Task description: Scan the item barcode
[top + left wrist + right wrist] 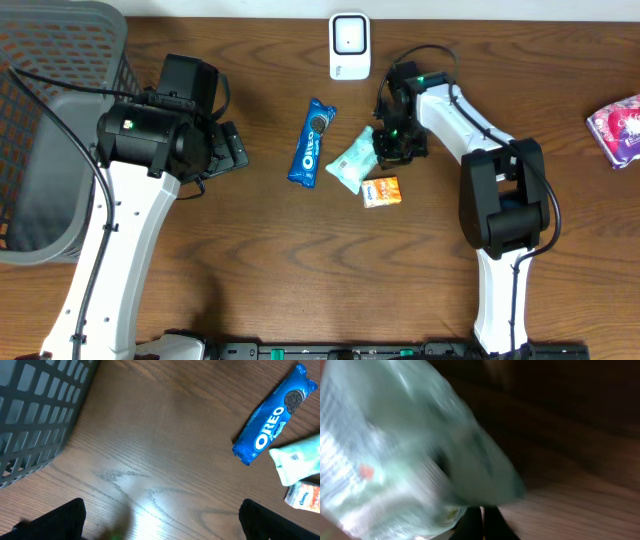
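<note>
- While my right gripper point(386, 148) sits over the middle of the table point(270, 270), its jaws are pressed together on nothing, just beside the edge of the pale green packet point(350, 160).
- That packet lies slanted on the wood, with my gripper at its right end.
- Through my right wrist camera it's a blurry wash of green filling most of the frame, its lower corner running down to my closed fingertips point(472, 522).
- I can't make out a barcode on it; the print is too smeared.
- The white scanner point(349, 45) stands at the far edge of the table, well apart from the packet.
- A blue cookie pack point(312, 142) lies just to the left of the packet, close but not clearly touching.
- A small orange box point(381, 191) rests just beside the packet's near corner.
- My left gripper point(160, 525) hangs over bare wood with its jaws spread wide, near the grey basket point(40, 200).
- A pink packet point(618, 130) sits off at the right edge, well away from both of my grippers.
</note>
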Robot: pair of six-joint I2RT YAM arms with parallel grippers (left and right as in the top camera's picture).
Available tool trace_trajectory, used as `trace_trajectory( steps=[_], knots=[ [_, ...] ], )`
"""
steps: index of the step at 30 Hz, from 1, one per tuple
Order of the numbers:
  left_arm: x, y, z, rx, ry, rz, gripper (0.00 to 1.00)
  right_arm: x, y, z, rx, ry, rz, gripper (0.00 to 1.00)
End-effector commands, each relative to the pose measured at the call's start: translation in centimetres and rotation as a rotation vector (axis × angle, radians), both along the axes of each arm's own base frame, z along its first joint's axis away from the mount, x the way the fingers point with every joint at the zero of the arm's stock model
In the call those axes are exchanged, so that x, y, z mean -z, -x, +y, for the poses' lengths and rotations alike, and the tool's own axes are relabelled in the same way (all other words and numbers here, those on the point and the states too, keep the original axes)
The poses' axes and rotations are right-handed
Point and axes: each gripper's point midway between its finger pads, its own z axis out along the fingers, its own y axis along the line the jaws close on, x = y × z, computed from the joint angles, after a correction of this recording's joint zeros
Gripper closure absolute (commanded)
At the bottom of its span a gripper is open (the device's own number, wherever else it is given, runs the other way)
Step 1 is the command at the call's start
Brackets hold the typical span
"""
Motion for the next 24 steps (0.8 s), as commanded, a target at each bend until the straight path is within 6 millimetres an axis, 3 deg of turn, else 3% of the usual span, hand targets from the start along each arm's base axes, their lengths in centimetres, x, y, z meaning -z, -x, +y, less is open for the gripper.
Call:
trace_trajectory(
  steps=[1,5,10,15,17,18,21,24],
  knots=[
    [-0.4,0.1,0.3,-0.011,-0.001,-0.014,0.02,0.7,-0.5,1.5,0.029,-0.002,-0.038,0.99],
    [-0.4,0.1,0.3,-0.011,-0.001,-0.014,0.02,-0.5,-2.2,7.6,0.002,-0.198,-0.132,0.95],
    [-0.4,0.1,0.3,-0.011,-0.001,-0.014,0.02,-1.0,-2.3,10.5,0.015,-0.224,-0.169,0.99],
    [-0.4,0.1,0.3,-0.011,-0.001,-0.014,0.02,-3.3,-2.8,8.8,0.011,-0.196,-0.139,0.97],
    [-0.4,0.1,0.3,-0.011,-0.001,-0.014,0.02,-4.6,-2.9,7.5,-0.008,-0.177,-0.126,0.93],
    [-0.4,0.1,0.3,-0.011,-0.001,-0.014,0.02,-5.7,-2.8,6.1,-0.047,-0.146,-0.117,0.84],
    [-0.4,0.1,0.3,-0.011,-0.001,-0.014,0.02,-6.4,-2.2,3.4,-0.141,-0.059,-0.104,0.78],
    [-0.4,0.1,0.3,-0.011,-0.001,-0.014,0.02,-5.9,-0.2,0.8,-0.338,-0.014,-0.048,0.75]
  ],
)
